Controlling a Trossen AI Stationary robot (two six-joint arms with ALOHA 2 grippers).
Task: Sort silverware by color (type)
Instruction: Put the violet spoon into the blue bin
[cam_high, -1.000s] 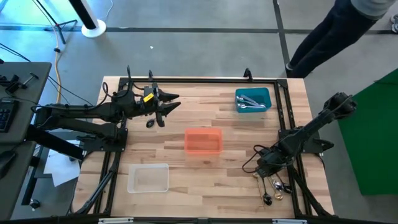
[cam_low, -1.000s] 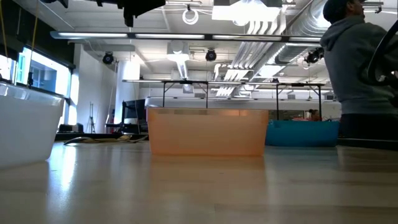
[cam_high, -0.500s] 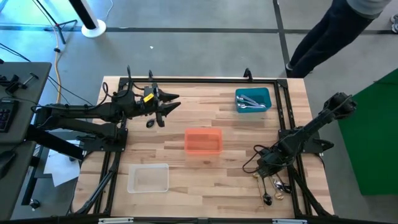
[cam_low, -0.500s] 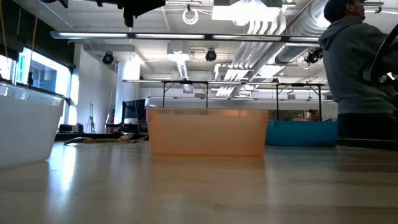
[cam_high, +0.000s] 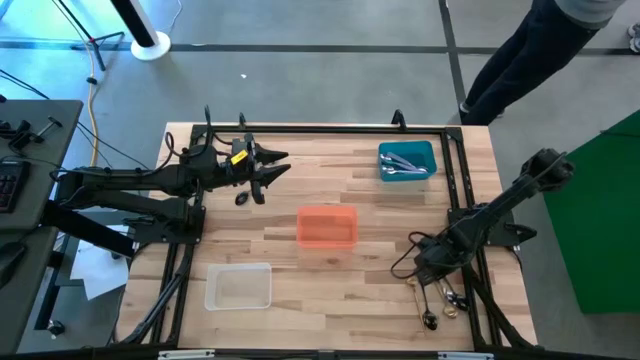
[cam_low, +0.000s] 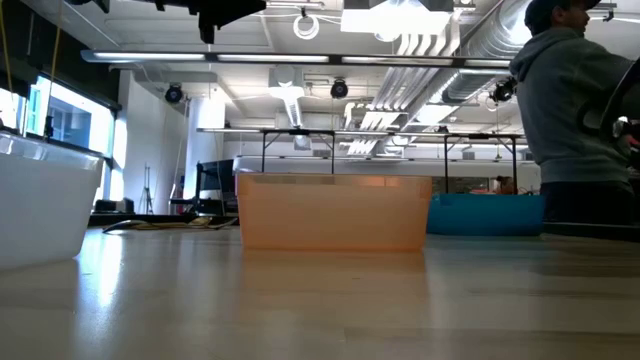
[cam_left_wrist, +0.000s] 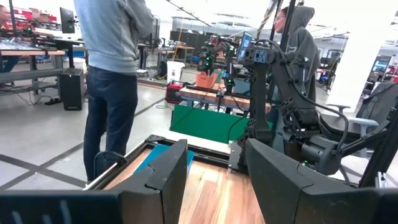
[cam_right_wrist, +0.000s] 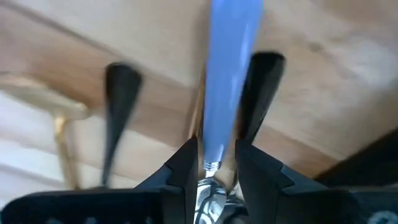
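My right gripper (cam_high: 427, 280) is low over the table's near right corner, on a pile of silverware (cam_high: 441, 303). In its wrist view the gripper (cam_right_wrist: 216, 152) is part open around a shiny silver utensil (cam_right_wrist: 227, 74). Two black pieces (cam_right_wrist: 119, 106) and a gold piece (cam_right_wrist: 57, 118) lie flat on the wood beside it. Several silver pieces (cam_high: 402, 165) lie in the blue bin (cam_high: 430, 152). My left gripper (cam_high: 268, 170) hangs open above the table's far left part, holding nothing; in its wrist view (cam_left_wrist: 214, 186) the gap between the fingers is bare. My right gripper has the silver utensil between its two parted fingers (cam_right_wrist: 185, 163), not yet pinched. It comes from above, pointing down, and the handle runs on lengthwise past the fingertips. The gripper hides the end between its fingers. Whether the utensil is off the wood, I cannot tell.
An orange bin (cam_high: 327, 227) stands at the table's middle and a clear bin (cam_high: 238, 287) near the near left edge. A black frame rail (cam_high: 455, 190) runs along the right side. A person (cam_high: 520, 50) stands beyond the far right corner.
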